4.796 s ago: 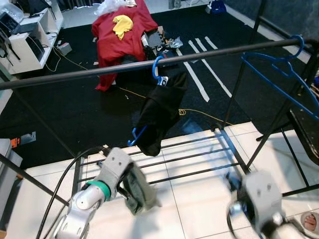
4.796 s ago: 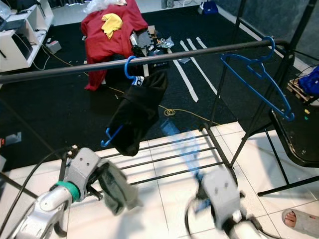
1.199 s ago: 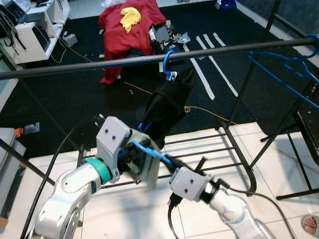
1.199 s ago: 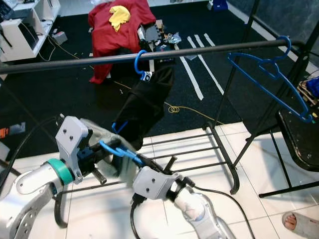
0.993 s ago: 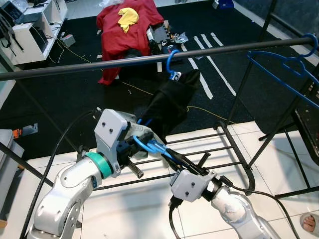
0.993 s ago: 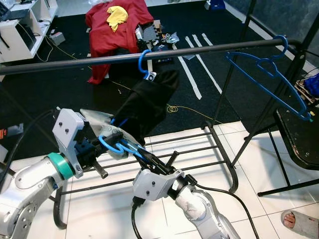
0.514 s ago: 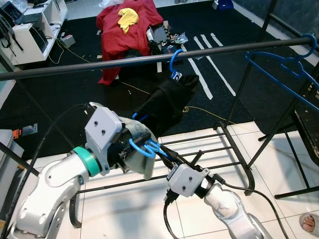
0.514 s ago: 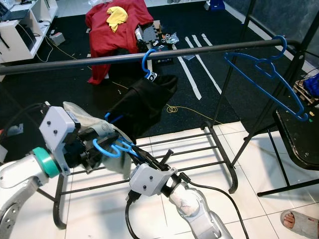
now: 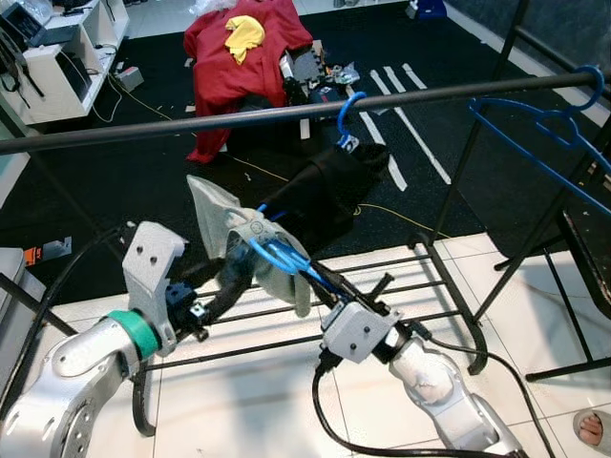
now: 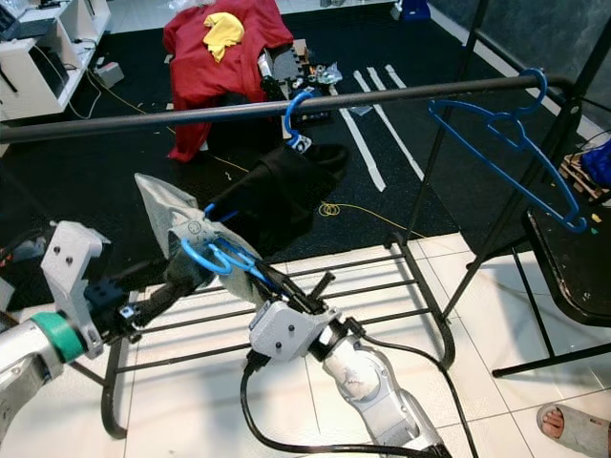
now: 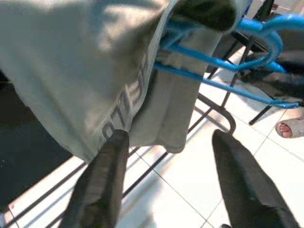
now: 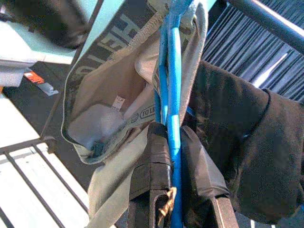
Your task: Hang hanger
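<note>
- The blue hanger (image 9: pixel 286 260), with a grey garment (image 9: pixel 229 229) draped over it, is held in the air below the black rail (image 9: pixel 239 116), above the rack's lower bars (image 9: pixel 382 286), not yet hooked on anything.
- The right gripper (image 12: pixel 171 156) is clenched on the hanger's blue wire; its wrist view shows the wire pinched between the two black fingers, with the garment's printed waistband just above.
- The left gripper (image 11: pixel 164 180) reaches toward the garment from the robot's left; in its wrist view the fingers stand spread with the cloth and wire beyond them, so it looks released, though whether a fingertip touches the fabric is hard to tell.
- Step in hand, as I judge it: fitting the grey garment onto the hanger.
- On the rail hang a black garment on its own blue hanger (image 9: pixel 346 105) and, well to the right, an empty blue hanger (image 9: pixel 544 143).
- The next move calls for the left gripper to take the garment and pull it further onto the hanger; after that comes raising the hook above the rail, into the free stretch left of the black garment (image 9: pixel 325 186), then lowering it on before the right fingers let go.
</note>
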`<state>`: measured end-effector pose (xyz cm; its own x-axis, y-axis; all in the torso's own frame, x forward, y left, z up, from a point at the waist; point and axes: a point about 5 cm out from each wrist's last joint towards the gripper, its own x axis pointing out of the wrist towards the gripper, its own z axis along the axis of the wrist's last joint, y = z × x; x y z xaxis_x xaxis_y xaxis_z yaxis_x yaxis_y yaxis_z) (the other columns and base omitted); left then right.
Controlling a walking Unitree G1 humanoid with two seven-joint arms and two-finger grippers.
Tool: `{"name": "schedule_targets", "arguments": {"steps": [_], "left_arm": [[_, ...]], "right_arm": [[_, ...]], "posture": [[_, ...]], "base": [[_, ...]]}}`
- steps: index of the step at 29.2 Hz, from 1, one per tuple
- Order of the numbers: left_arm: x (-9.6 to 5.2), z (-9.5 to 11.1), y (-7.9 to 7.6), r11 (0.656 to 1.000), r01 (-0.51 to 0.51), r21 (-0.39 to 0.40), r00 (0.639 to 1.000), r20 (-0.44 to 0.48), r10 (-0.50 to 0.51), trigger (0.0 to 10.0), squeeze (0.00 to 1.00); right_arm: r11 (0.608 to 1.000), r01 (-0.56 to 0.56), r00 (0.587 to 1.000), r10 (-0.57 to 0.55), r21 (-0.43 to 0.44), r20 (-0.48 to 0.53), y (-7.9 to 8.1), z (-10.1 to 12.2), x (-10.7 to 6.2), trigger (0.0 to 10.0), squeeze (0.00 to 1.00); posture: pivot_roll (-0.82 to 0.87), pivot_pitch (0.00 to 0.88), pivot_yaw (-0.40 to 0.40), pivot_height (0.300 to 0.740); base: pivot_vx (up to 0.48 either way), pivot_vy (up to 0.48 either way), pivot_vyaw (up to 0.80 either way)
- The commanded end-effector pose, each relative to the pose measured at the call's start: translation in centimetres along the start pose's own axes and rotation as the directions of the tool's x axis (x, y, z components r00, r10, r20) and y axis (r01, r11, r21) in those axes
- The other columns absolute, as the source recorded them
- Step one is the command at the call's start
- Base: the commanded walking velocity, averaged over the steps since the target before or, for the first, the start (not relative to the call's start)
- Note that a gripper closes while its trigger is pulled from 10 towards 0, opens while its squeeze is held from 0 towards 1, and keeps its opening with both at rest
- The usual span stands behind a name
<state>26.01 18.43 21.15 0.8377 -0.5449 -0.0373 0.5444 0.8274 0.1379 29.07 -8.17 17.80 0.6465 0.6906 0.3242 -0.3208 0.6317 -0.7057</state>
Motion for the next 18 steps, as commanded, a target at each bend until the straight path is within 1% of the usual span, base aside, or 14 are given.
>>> {"name": "schedule_targets", "arguments": {"steps": [1, 2, 3, 5, 6, 7, 9, 10, 11, 13, 14, 15, 17, 18], "left_arm": [[-0.6, -0.7, 0.3, 1.0, -0.001, -0.012, 0.999, -0.035, 0.001, 10.0, 1.0], [-0.6, -0.7, 0.3, 1.0, -0.001, -0.012, 0.999, -0.035, 0.001, 10.0, 1.0], [-0.9, -1.0, 0.5, 1.0, -0.021, -0.021, 0.998, -0.054, 0.02, 10.0, 1.0], [-0.9, -1.0, 0.5, 1.0, -0.021, -0.021, 0.998, -0.054, 0.02, 10.0, 1.0], [-1.0, -1.3, 1.0, 0.997, -0.074, 0.034, 0.995, -0.059, 0.076, 10.0, 0.22], [-1.0, -1.2, 1.5, 0.984, -0.124, 0.127, 0.99, -0.047, 0.13, 10.0, 0.01], [-1.0, -1.2, 1.5, 0.984, -0.124, 0.127, 0.99, -0.047, 0.13, 10.0, 0.01], [-0.9, -1.0, 2.0, 0.956, -0.175, 0.235, 0.982, -0.029, 0.187, 10.0, 0.01], [-1.0, -0.8, 2.5, 0.919, -0.209, 0.334, 0.975, -0.005, 0.223, 10.0, 0.02], [-1.0, -0.8, 2.5, 0.919, -0.209, 0.334, 0.975, -0.005, 0.223, 10.0, 0.02], [-1.0, -0.5, 2.7, 0.883, -0.219, 0.415, 0.973, 0.02, 0.231, 10.0, 0.02], [-1.0, -0.5, 2.7, 0.883, -0.219, 0.415, 0.973, 0.02, 0.231, 10.0, 0.02], [-0.9, 0.2, 2.8, 0.82, -0.236, 0.521, 0.97, 0.07, 0.234, 10.0, 0.02], [-0.9, 0.2, 2.8, 0.82, -0.236, 0.521, 0.97, 0.07, 0.234, 10.0, 0.02]], "right_arm": [[0.999, -0.001, 1.0, 0.0, 0.032, 0.014, 0.4, 0.1, 0.0, 10.0, 0.0], [0.999, -0.001, 1.0, 0.0, 0.032, 0.014, 0.4, 0.1, 0.0, 10.0, 0.0], [0.998, -0.012, 1.0, 0.011, 0.062, 0.012, 1.1, 0.1, -0.1, 10.0, 0.0], [0.998, -0.012, 1.0, 0.011, 0.062, 0.012, 1.1, 0.1, -0.1, 10.0, 0.0], [0.991, -0.045, 0.999, 0.045, 0.126, 0.001, 2.1, 0.1, -0.2, 10.0, 0.0], [0.981, -0.084, 0.996, 0.087, 0.176, -0.008, 3.1, 0.0, -0.4, 10.0, 0.0], [0.981, -0.084, 0.996, 0.087, 0.176, -0.008, 3.1, 0.0, -0.4, 10.0, 0.0], [0.966, -0.115, 0.992, 0.124, 0.232, -0.026, 3.8, -0.2, -0.8, 10.0, 0.0], [0.955, -0.126, 0.988, 0.144, 0.269, -0.049, 4.1, -0.5, -1.5, 10.0, 0.0], [0.955, -0.126, 0.988, 0.144, 0.269, -0.049, 4.1, -0.5, -1.5, 10.0, 0.0], [0.947, -0.127, 0.985, 0.155, 0.295, -0.076, 4.2, -0.9, -2.3, 10.0, 0.0], [0.947, -0.127, 0.985, 0.155, 0.295, -0.076, 4.2, -0.9, -2.3, 10.0, 0.0], [0.941, -0.116, 0.981, 0.159, 0.318, -0.113, 4.1, -1.3, -3.6, 10.0, 0.0], [0.941, -0.116, 0.981, 0.159, 0.318, -0.113, 4.1, -1.3, -3.6, 10.0, 0.0]], "posture": [[-0.17, 0.186, 0.149, 0.74], [-0.17, 0.186, 0.149, 0.74], [-0.16, 0.188, 0.15, 0.74], [-0.16, 0.188, 0.15, 0.74], [-0.15, 0.19, 0.147, 0.74], [-0.15, 0.19, 0.146, 0.74], [-0.15, 0.19, 0.146, 0.74], [-0.15, 0.19, 0.146, 0.74], [-0.15, 0.19, 0.147, 0.74], [-0.15, 0.19, 0.147, 0.74], [-0.15, 0.191, 0.147, 0.74], [-0.15, 0.191, 0.147, 0.74], [-0.16, 0.191, 0.15, 0.74], [-0.16, 0.191, 0.15, 0.74]], "base": [[0.0, 0.0, 0.0], [0.0, 0.0, 0.0], [0.0, 0.0, 0.0], [0.0, 0.0, 0.0], [0.0, 0.0, 0.0], [0.0, 0.0, 0.0], [0.0, 0.0, 0.0], [0.0, 0.0, 0.0], [0.0, 0.0, 0.0], [0.0, 0.0, 0.0], [0.0, 0.0, 0.0], [0.0, 0.0, 0.0], [0.0, 0.0, 0.0], [0.0, 0.0, 0.0]]}}
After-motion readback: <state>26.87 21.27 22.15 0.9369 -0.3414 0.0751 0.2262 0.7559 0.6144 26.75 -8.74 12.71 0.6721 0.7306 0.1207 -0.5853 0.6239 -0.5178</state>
